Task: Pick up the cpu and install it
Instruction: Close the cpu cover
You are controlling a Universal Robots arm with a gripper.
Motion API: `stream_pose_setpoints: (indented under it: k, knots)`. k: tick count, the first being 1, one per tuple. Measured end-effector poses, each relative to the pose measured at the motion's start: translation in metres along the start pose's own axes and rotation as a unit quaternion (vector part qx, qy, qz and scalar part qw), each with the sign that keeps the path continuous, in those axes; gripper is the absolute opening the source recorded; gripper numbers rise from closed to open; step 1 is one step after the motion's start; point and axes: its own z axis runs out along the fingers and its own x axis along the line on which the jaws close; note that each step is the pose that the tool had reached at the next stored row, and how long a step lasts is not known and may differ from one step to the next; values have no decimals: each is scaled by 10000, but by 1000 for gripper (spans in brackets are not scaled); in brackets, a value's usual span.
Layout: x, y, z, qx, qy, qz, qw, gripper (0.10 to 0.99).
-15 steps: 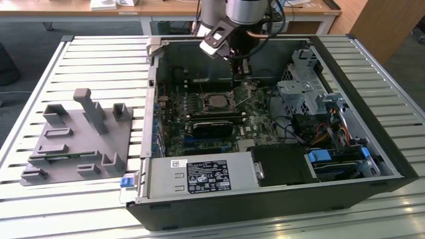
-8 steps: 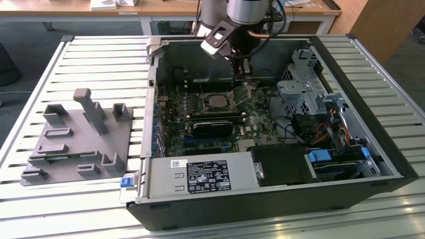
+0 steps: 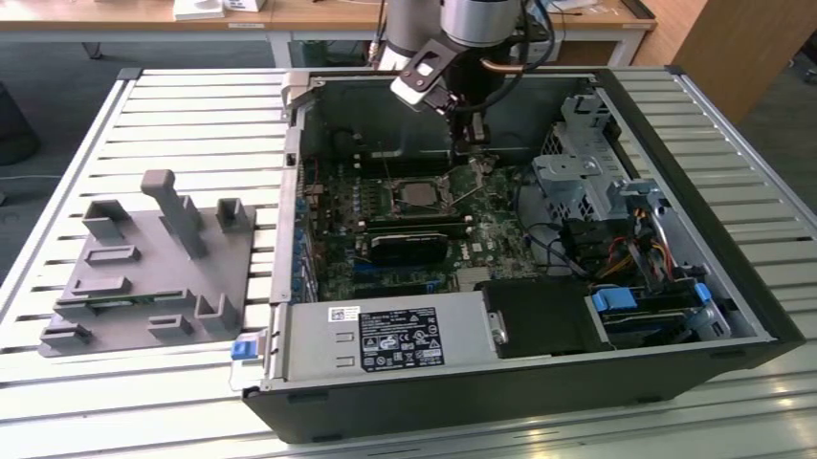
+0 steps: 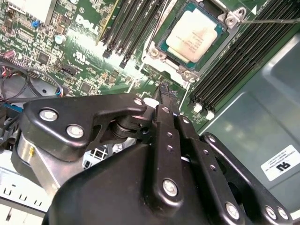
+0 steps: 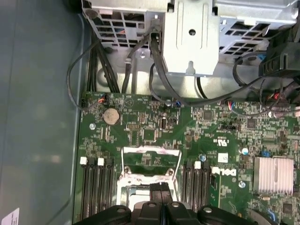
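Silvery-grey and square, the cpu (image 3: 416,196) sits in the socket of the green motherboard (image 3: 335,206), near the centre of the exterior view and inside the open computer case (image 3: 511,392). The gripper (image 3: 472,153) hangs just above and to its right in that frame, clear of the chip. In both wrist views its black fingers (image 4: 164,99) are pressed together on nothing.

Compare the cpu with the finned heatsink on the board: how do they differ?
Surface: the cpu has a flat, smooth top; the heatsink is ribbed with parallel fins.
Edge: the cpu shows a thin greenish rim; the heatsink is plain metal throughout.
Seat: the cpu lies in the socket between the memory slots; the heatsink sits on open board beyond one slot bank.
Both are squarish, pale silver, on the green motherboard.
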Motion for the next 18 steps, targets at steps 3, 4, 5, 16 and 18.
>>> stream_pose_setpoints:
  k: [3,4,5,16,18]
  knots:
    - [5,45,4,0,-1,-1,10000,106]
    - [9,59,6,0,-1,0,10000,106]
    - [14,74,8,0,0,-1,10000,106]
    - [78,121,40,0,1,0,10000,106]
    - [87,125,52,0,-1,0,10000,106]
